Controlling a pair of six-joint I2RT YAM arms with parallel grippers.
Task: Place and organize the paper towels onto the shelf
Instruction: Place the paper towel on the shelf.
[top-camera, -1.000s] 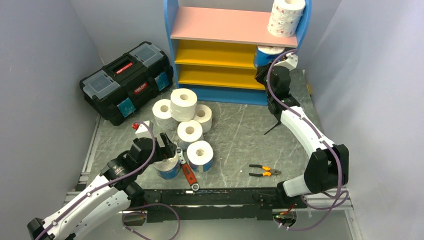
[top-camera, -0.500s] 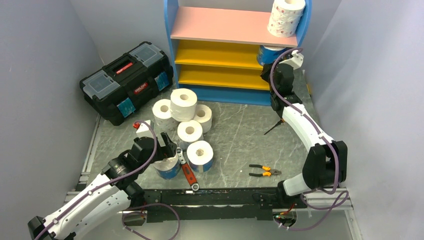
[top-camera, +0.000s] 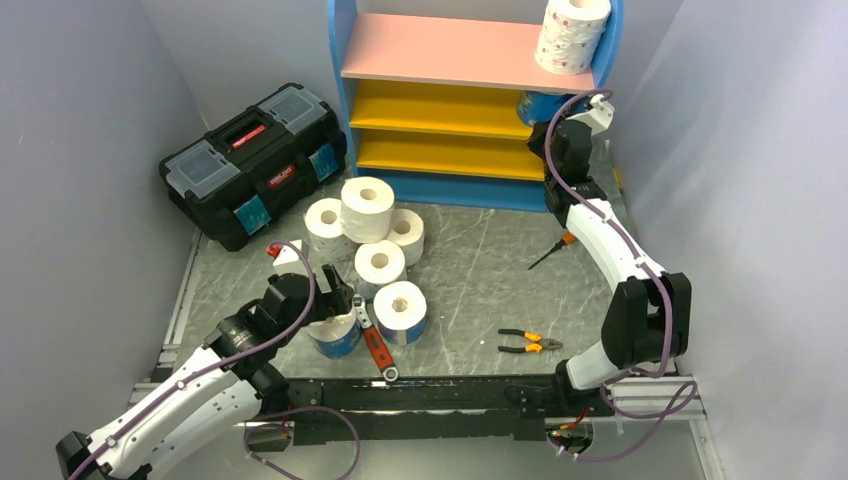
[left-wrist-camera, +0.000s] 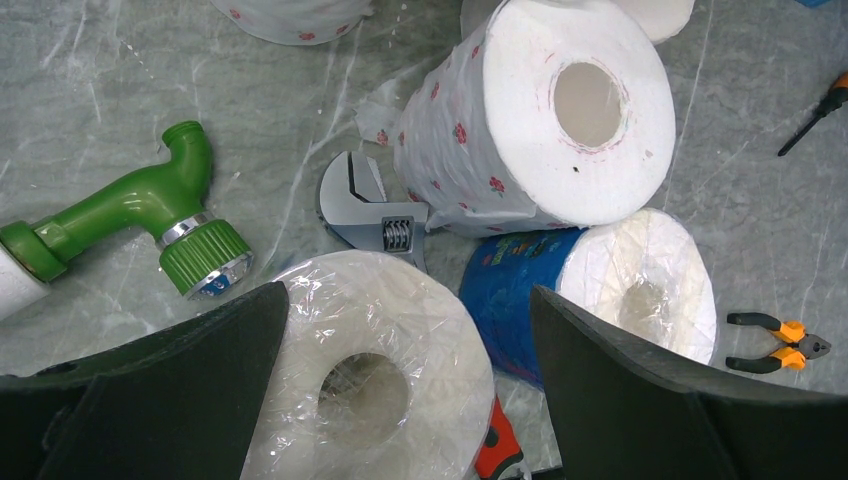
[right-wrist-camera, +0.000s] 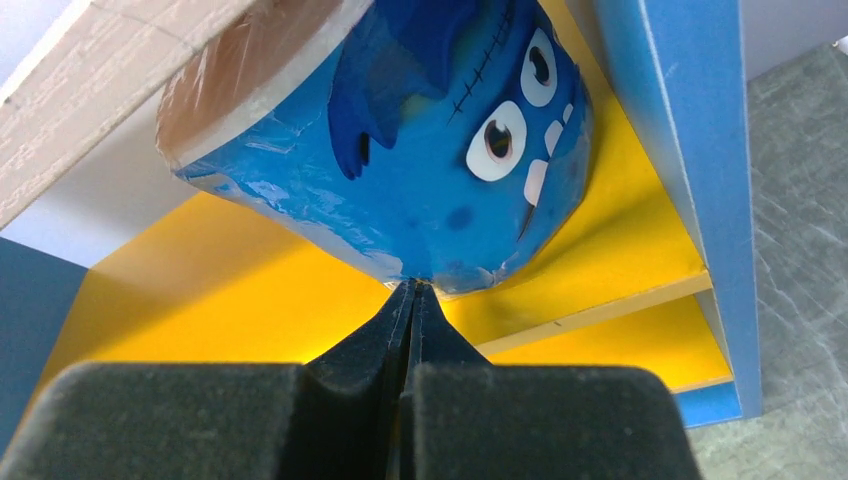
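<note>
Left arm: Your left gripper (left-wrist-camera: 405, 330) is hovering low at the near left of the tabletop (top-camera: 470, 270), its fingers (left-wrist-camera: 175, 385) spreading wide on either side of a film-wrapped roll (left-wrist-camera: 370, 360) standing on end and closing on nothing.
Right arm: Your right gripper (right-wrist-camera: 410, 290) is reaching into the shelf (top-camera: 345, 110) at its right end, with the fingers (right-wrist-camera: 360, 350) pressing flat together and gripping nothing. Their tips are meeting the lower edge of a blue-wrapped roll (right-wrist-camera: 400, 150).
Shelf: You are looking at two of the paper towels already on it. A pink-dotted roll (top-camera: 570, 35) is standing at the right end of the pink top board (top-camera: 440, 50). The blue-wrapped roll is sitting just below it on the upper yellow board (top-camera: 430, 108), close under the pink board.
Tabletop rolls: Six are waiting at your left. Three white rolls (top-camera: 365, 210) are crowding together near the shelf's foot. A rose-printed roll (left-wrist-camera: 540, 120) is standing nearer to you, beside a second blue-wrapped roll (left-wrist-camera: 600, 290), with the film-wrapped one nearest.
Clutter: An adjustable wrench (left-wrist-camera: 375, 215) is lying between those near rolls, and a green pipe fitting (left-wrist-camera: 130, 215) is resting to one side. Orange-handled pliers (top-camera: 528, 343) and a screwdriver (top-camera: 552, 250) are lying toward your right arm.
Far left: A black toolbox (top-camera: 255, 160) is sitting shut beside the shelf.
</note>
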